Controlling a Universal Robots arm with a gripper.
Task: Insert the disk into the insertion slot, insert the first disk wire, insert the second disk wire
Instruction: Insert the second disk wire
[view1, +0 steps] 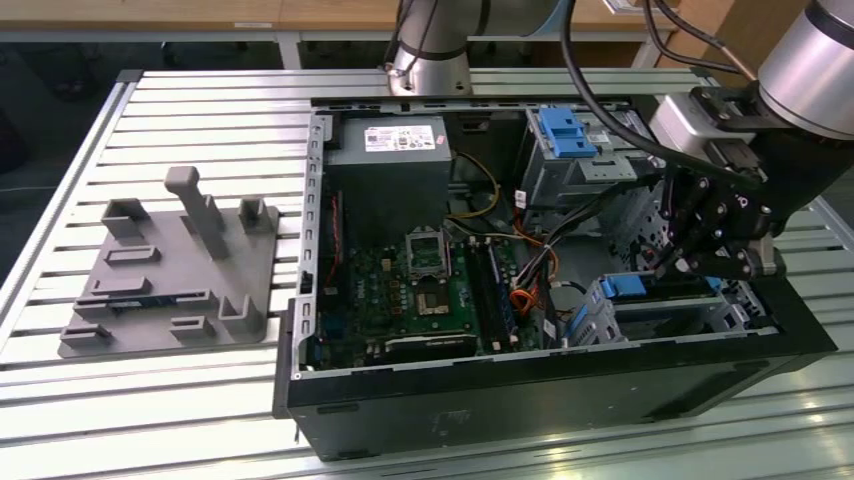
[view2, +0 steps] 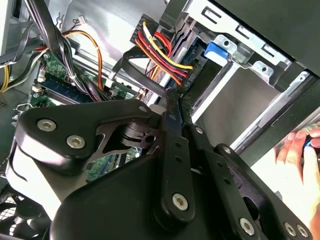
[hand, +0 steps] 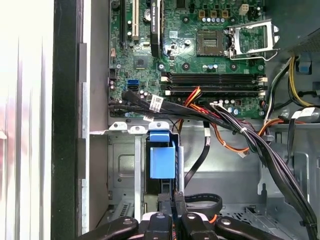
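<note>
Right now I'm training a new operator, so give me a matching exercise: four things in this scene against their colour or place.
Things:
1. disk
2. motherboard
3. fixture plate
4. gripper

Descriptions:
A. grey, lying outside the computer case
B. black, right above the disk
C. blue frame
D. green, on the case floor

Pairs: 1-C, 2-D, 3-A, 4-B
</note>
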